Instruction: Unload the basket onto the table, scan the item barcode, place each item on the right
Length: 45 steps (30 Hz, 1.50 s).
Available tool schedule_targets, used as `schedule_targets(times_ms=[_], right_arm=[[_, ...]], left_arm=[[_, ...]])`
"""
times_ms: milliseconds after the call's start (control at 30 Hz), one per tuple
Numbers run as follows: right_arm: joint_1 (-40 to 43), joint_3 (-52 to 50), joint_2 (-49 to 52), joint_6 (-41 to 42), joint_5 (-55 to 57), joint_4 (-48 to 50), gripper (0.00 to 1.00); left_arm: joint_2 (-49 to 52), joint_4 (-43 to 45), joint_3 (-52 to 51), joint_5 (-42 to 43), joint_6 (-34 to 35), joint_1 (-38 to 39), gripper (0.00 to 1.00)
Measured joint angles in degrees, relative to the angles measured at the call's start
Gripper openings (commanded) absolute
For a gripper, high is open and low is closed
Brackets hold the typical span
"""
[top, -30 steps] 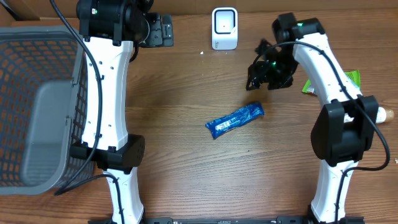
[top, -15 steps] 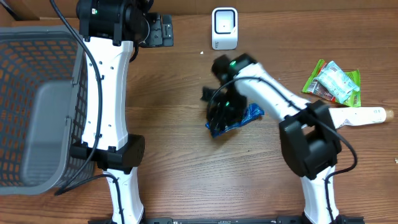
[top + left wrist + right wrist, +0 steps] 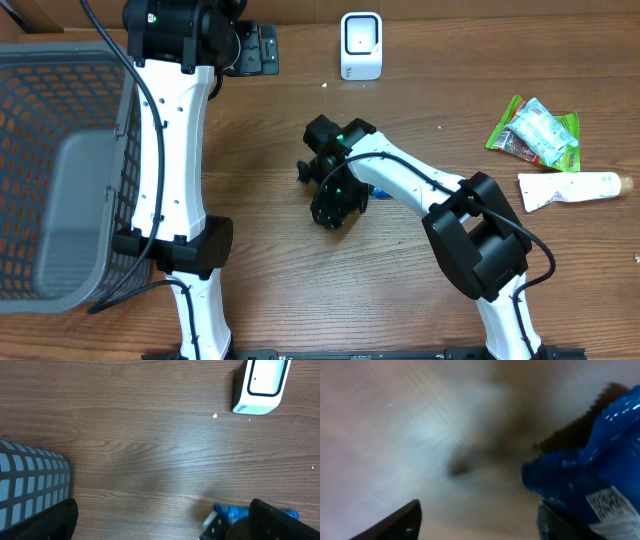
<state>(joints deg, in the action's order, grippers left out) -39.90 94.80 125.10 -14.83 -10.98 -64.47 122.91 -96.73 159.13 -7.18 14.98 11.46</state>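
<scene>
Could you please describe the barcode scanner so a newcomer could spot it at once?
On the far side of the table, near the middle, sits the scanner. It is a small white box with a dark-rimmed window, unlike the green packet and white tube.

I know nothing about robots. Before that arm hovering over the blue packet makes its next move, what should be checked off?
1. Right tool open: ok, its jaws stand apart, holding nothing.
2. Blue plastic snack packet centred between the jaws: not ok, it lies toward one finger in the right wrist view.
3. White barcode label showing: ok, it faces the wrist camera, though blurred.
4. White box-shaped barcode scanner ready to receive: ok, uncovered at the table's far edge.
5. Left tool out of the way: ok, open and apart from the packet.
</scene>
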Motion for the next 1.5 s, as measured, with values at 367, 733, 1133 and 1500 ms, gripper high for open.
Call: schedule_targets(times_ms=[367,733,1133,1500], right_arm=[[5.38,0.07,0.00,11.74,14.86,11.76,0.87],[14.03,20.83,0.00,17.27,-0.39,-11.47,0.78],[25.90,11.56,-0.07,16.44,-3.85,-8.00,0.81],[25.90,-3.39,-0.42,12.48,-7.78,-0.33,0.67]], left_arm=[[0.00,0.00,0.00,0.00,0.00,0.00,1.00],[0.00,-0.04,0.00,0.00,0.00,0.00,1.00],[0.00,-0.02,0.00,0.00,0.00,0.00,1.00],[0.00,0.00,0.00,0.00,0.00,0.00,1.00]])
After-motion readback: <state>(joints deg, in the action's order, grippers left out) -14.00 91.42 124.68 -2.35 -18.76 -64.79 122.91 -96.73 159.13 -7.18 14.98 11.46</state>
